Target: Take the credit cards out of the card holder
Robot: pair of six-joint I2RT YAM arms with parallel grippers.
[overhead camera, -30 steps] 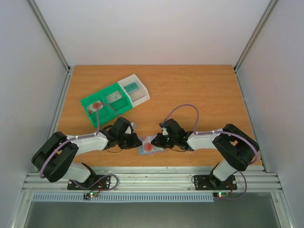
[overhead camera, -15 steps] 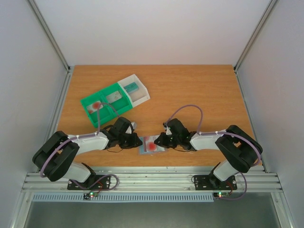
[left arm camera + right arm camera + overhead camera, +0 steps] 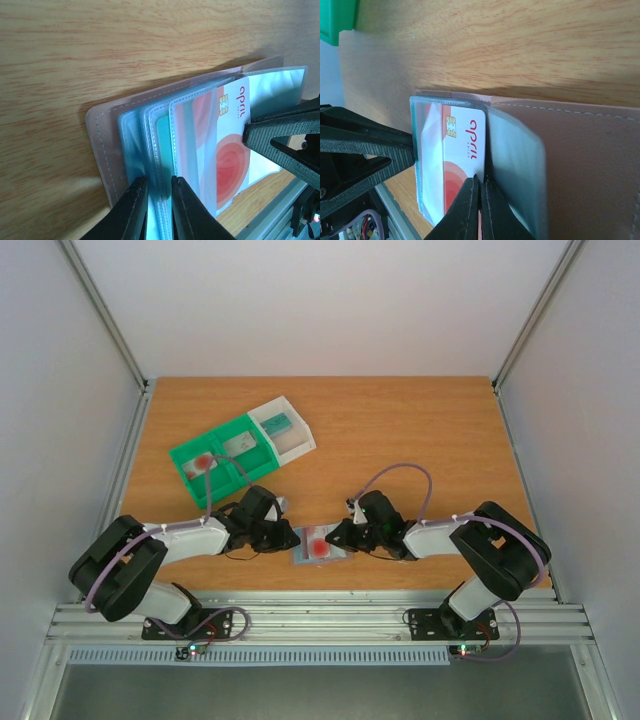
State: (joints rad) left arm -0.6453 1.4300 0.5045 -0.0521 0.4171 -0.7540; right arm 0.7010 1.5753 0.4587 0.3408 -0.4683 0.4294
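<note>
- Top view: the card holder (image 3: 318, 546) lies open on the wooden table (image 3: 420, 430), close to its near edge and between the two arms. The left gripper (image 3: 291, 538) meets it from the left and the right gripper (image 3: 336, 537) from the right. A green-and-white tray (image 3: 240, 450) sits well apart at far left. Bare wood lies beyond the holder and to the right.
- Left wrist view: the left fingers (image 3: 134, 210) are nearly closed, pinching the holder's clear sleeves at their left edge. A credit card (image 3: 231, 150) with a red blotch has its long side running up the frame, chip end uppermost. A finger of the right gripper touches its right edge.
- Right wrist view: the right fingers (image 3: 469, 210) are almost together, nipping the card's right edge. The card's long axis runs up the frame, chip at the top. The holder's tan cover spreads to the right.
</note>
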